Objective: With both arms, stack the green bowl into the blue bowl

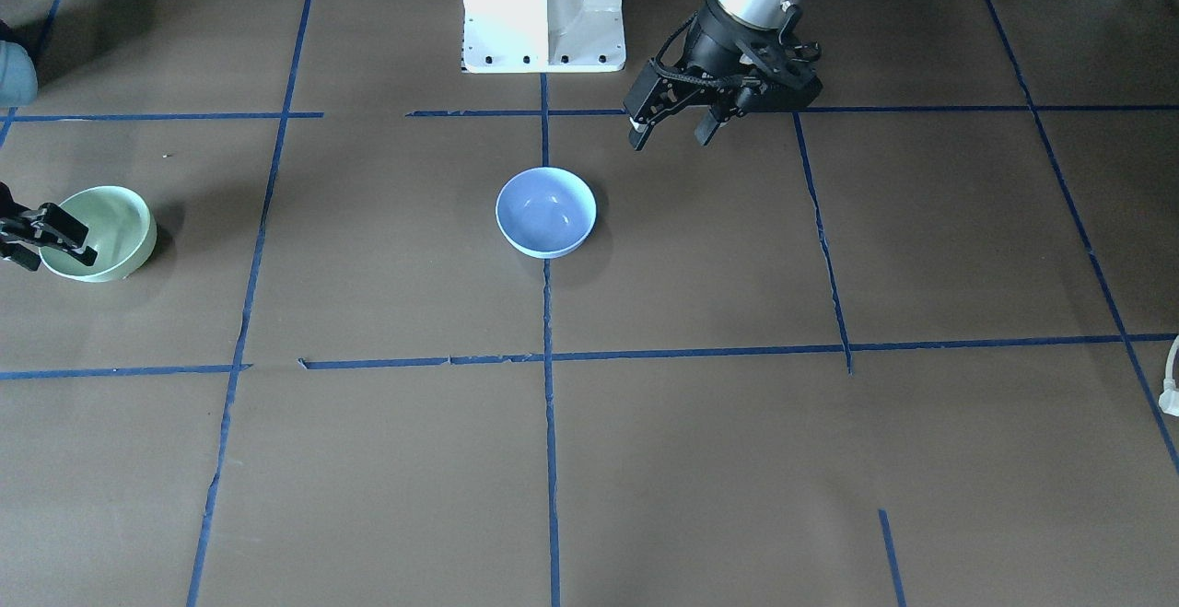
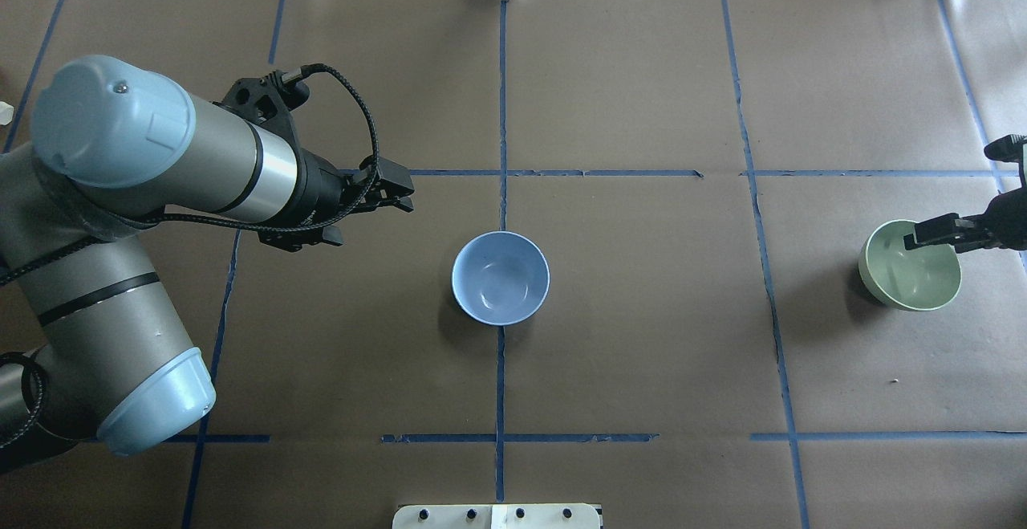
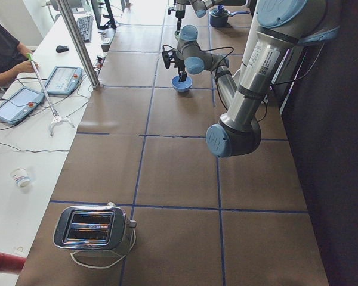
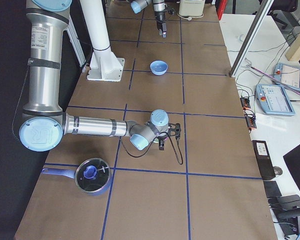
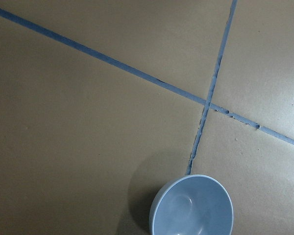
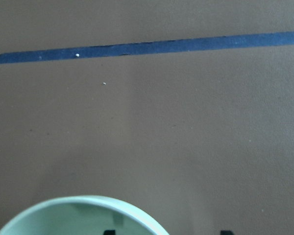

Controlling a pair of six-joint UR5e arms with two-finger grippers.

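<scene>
The pale green bowl (image 1: 101, 229) stands at the table's right end, also in the overhead view (image 2: 911, 272). My right gripper (image 1: 51, 243) is at its rim, open. One finger is inside the bowl and the other outside; the right wrist view shows the bowl's rim (image 6: 83, 211) between the two fingertips. The blue bowl (image 1: 545, 211) stands upright and empty at the table's centre (image 2: 501, 278). My left gripper (image 1: 672, 135) is open and empty above the table. It hovers to the left of the blue bowl and a little beyond it (image 2: 401, 193). The left wrist view sees the blue bowl (image 5: 192, 208) at the bottom.
The white pedestal (image 1: 543, 8) stands at the robot's edge of the table. A toaster (image 3: 92, 229) is at the left end. A lidded pot (image 4: 92, 175) is at the right end, near my right arm. Blue tape lines cross the brown table (image 2: 642, 336).
</scene>
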